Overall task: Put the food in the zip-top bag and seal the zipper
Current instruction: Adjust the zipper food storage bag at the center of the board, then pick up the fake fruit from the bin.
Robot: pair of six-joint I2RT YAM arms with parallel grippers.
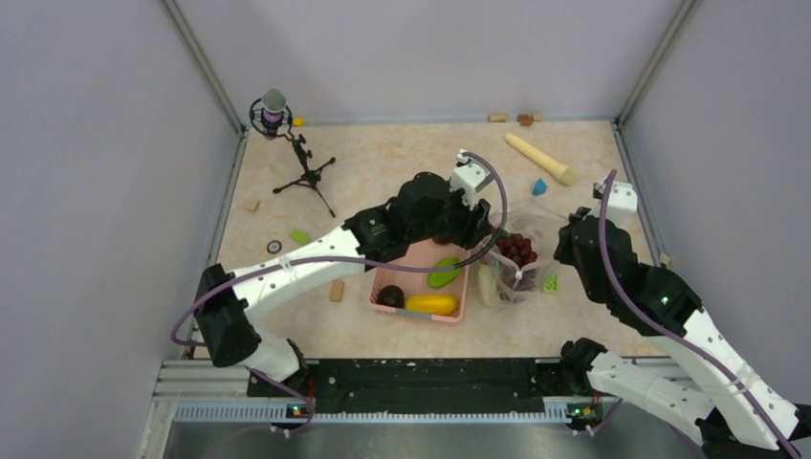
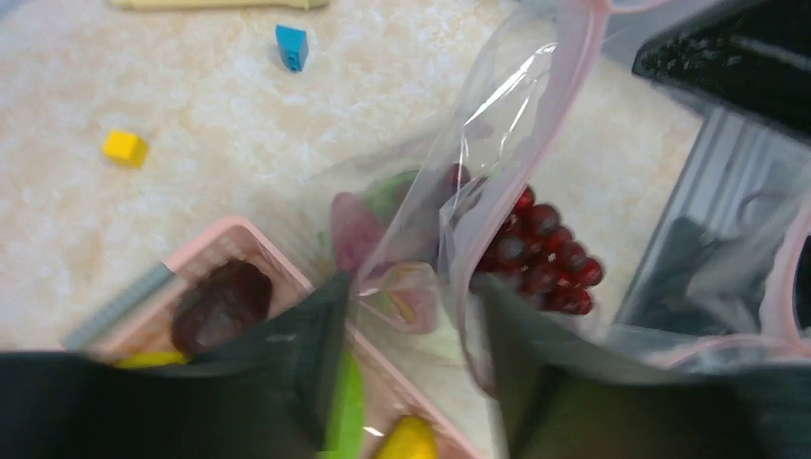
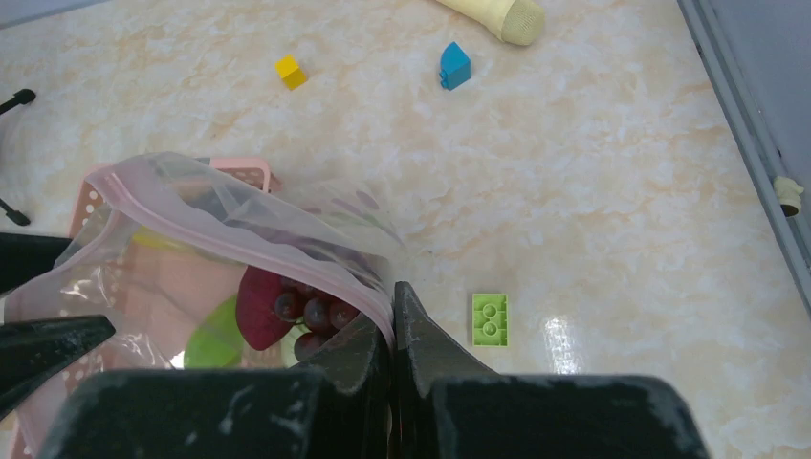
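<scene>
**Two tools work at the bag (image 1: 517, 271), which sits just right of the basket (image 1: 413, 275).**

The bag lies right of the worktop's (image 1: 383, 163) centre, nearer the right edge, with its mouth gaping. The right tool (image 3: 392, 298) is pinched together on the zipper (image 3: 268, 251) at the mouth's rim. The left tool (image 2: 411, 287) reaches over the basket. Its fingers stand apart at the mouth, with loose film between them and nothing clamped. Inside the bag are grapes (image 2: 545, 253), a sweet potato (image 3: 258, 306) and something green. The basket holds a yellow fruit (image 1: 431, 304), a pod (image 1: 443, 273) and a dark piece (image 1: 389, 295). A green brick (image 1: 551, 283) lies just right of the bag.
</scene>
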